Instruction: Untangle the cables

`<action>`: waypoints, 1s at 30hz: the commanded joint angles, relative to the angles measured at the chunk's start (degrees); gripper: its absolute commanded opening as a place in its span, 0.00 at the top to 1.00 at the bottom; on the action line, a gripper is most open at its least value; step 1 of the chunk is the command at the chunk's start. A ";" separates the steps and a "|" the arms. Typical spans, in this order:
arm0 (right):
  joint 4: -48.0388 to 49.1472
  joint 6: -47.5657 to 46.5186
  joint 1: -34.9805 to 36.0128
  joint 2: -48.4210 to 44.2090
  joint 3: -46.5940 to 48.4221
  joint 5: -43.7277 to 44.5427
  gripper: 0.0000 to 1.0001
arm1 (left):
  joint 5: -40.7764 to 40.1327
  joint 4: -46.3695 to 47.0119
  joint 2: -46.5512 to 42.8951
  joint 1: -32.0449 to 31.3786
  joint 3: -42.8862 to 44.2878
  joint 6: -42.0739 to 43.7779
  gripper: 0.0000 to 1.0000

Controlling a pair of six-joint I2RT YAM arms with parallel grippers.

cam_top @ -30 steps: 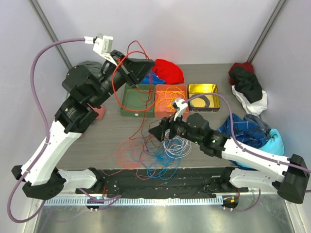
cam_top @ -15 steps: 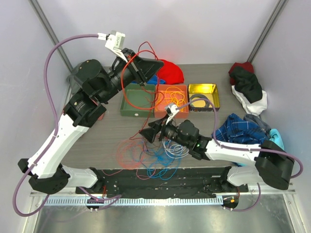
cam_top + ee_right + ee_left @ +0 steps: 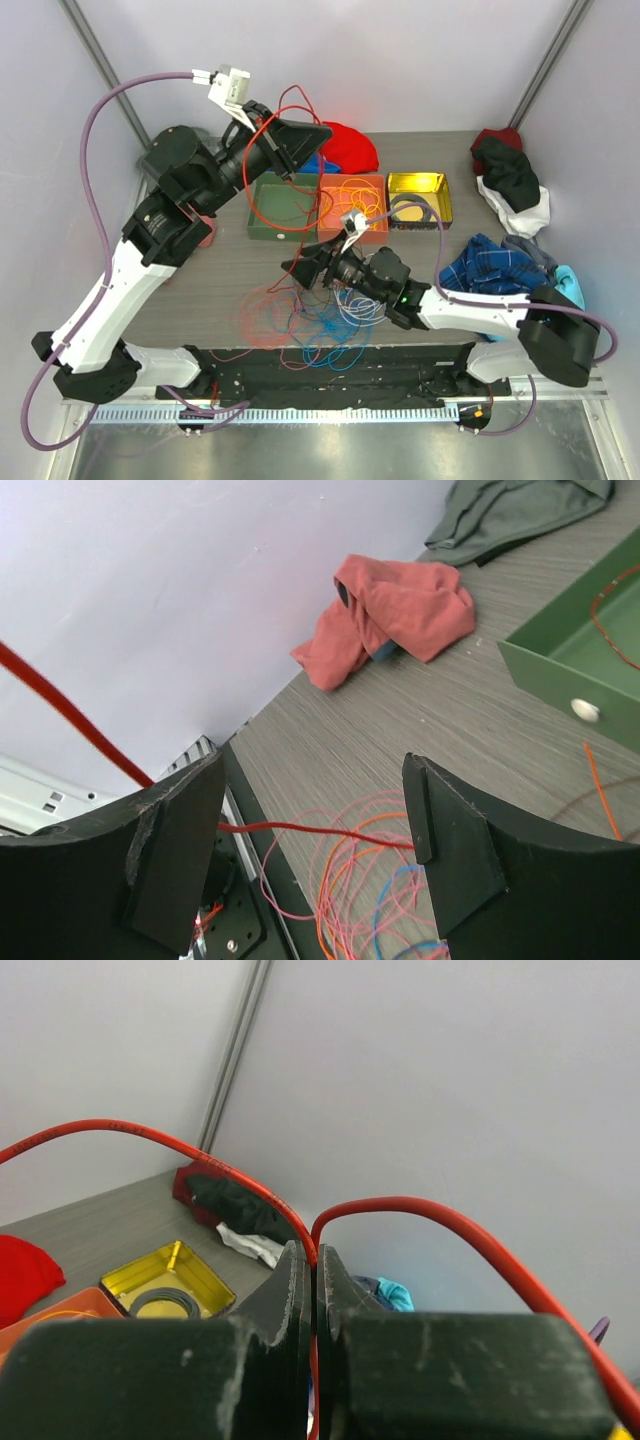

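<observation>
My left gripper [image 3: 323,131] is raised above the green tray [image 3: 262,228] and is shut on a red cable [image 3: 256,150]. In the left wrist view that red cable [image 3: 420,1210] arches out from between the closed fingers [image 3: 296,1280] on both sides. A tangle of cables [image 3: 318,318] in pink-red, blue, orange and white lies near the table's front edge. My right gripper [image 3: 296,268] hovers low over the tangle's far side, open. In the right wrist view a dark red strand [image 3: 300,828] runs across the gap of the right gripper [image 3: 313,800], above pink and orange loops [image 3: 350,900].
An orange tray [image 3: 378,182] holds orange cable, and a yellow tray [image 3: 420,180] holds a black coil [image 3: 409,211]. Cloths lie around: red [image 3: 350,148], black and white [image 3: 510,180], blue plaid [image 3: 495,265], salmon pink [image 3: 400,610], grey-green [image 3: 510,510].
My left arm has barely moved, holding the red cable. My right gripper has slid left along the far side of the tangle, staying open.
</observation>
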 commanded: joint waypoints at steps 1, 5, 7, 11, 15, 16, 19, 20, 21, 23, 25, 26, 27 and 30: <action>-6.28 -2.37 0.39 -7.68 -2.37 4.62 0.20 | -1.14 -0.09 -1.39 -0.21 3.00 3.21 1.00; -9.62 -2.46 0.47 -13.66 -5.91 6.04 0.20 | -1.49 -0.53 -0.33 -0.21 4.59 4.45 1.00; -11.55 -2.54 0.39 -15.95 -6.96 6.04 0.20 | -1.41 -0.44 0.37 -0.21 5.47 4.80 1.00; -12.53 -2.72 0.65 -17.97 -7.93 5.52 0.20 | -1.14 -0.53 1.34 -0.21 7.22 4.89 1.00; -9.46 -1.85 1.00 -17.19 -6.70 3.23 0.20 | -0.18 -0.44 2.22 -0.21 8.28 3.49 1.00; -8.14 -1.49 1.09 -16.40 -6.27 2.53 0.20 | 0.09 -0.44 2.57 -0.21 8.28 3.31 1.00; -4.71 -0.52 1.09 -14.38 -4.16 0.24 0.20 | 0.27 -0.44 2.75 -0.21 8.28 2.78 1.00; -3.31 -0.35 1.09 -12.81 -3.63 -0.28 0.20 | 0.35 -0.44 2.75 -0.21 8.28 2.61 1.00; -2.60 0.09 1.18 -12.01 -2.58 -0.72 0.20 | 0.44 -0.35 2.75 -0.29 8.19 2.60 1.00; -0.93 0.35 1.18 -9.64 -1.43 -2.64 0.20 | 0.44 -0.44 2.75 -0.29 7.84 2.43 1.00; -0.66 0.36 1.35 -7.88 0.76 -3.01 0.20 | 0.53 -0.35 2.75 -0.29 7.75 2.08 1.00; 0.04 0.44 1.44 -6.22 1.47 -3.19 0.20 | 0.62 -0.35 2.75 -0.21 7.41 1.82 1.00; 0.56 0.36 1.35 -5.15 2.60 -3.28 0.20 | 1.05 -0.18 2.83 -0.38 7.23 1.55 1.00; 0.48 0.27 1.44 -1.04 5.68 -2.23 0.20 | 1.49 0.26 2.84 -0.56 6.61 0.85 1.00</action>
